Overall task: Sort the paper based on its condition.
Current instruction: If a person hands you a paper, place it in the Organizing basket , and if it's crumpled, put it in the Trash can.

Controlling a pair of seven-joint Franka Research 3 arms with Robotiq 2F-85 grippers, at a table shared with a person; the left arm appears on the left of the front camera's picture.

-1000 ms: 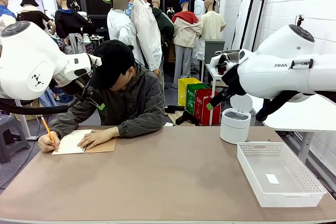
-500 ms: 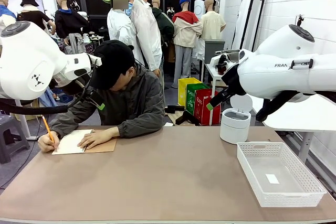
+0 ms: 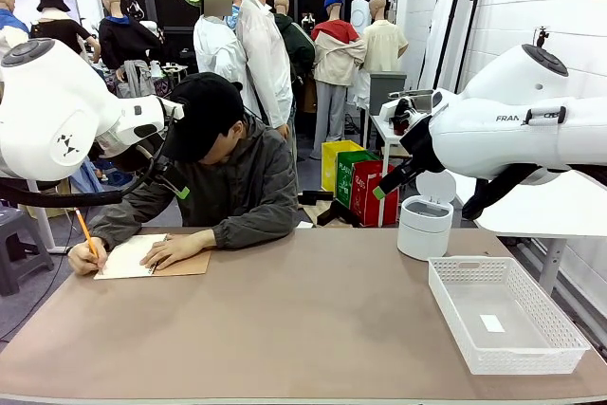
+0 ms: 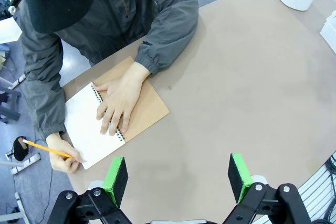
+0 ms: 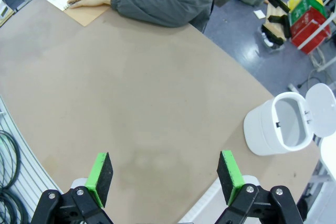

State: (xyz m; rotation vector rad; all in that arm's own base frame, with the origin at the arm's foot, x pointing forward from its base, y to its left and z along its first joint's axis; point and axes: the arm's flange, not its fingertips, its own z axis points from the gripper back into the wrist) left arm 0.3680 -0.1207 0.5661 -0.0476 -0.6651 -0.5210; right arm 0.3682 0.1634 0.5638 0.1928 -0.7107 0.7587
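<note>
**Both grippers spread and empty, paper at the notebook**

Both arms are raised above the table (image 3: pixel 313 320), wrists tipped down toward it. The left gripper (image 4: pixel 177 178) hangs high on the robot's side of the notebook (image 4: pixel 147 106), its green pads wide apart with nothing between them. The right gripper (image 5: pixel 164 176) is well away from the notebook, over the opposite end of the table, jaws equally spread and empty.

The paper (image 4: pixel 86 129) lies as the white sheet on the open notebook, beside the spiral. I cannot tell whether it is loose or bound. The person presses one hand (image 4: pixel 118 100) flat across the spiral and, with the other hand (image 4: pixel 65 156), holds a pencil (image 4: pixel 44 148) at the sheet's outer edge.

The table is plain brown. Far from the notebook stand a white bin (image 5: pixel 275 129) with its lid up and a white basket (image 3: pixel 517 359). Beyond the notebook's side of the table are a grey floor and white walls.
</note>
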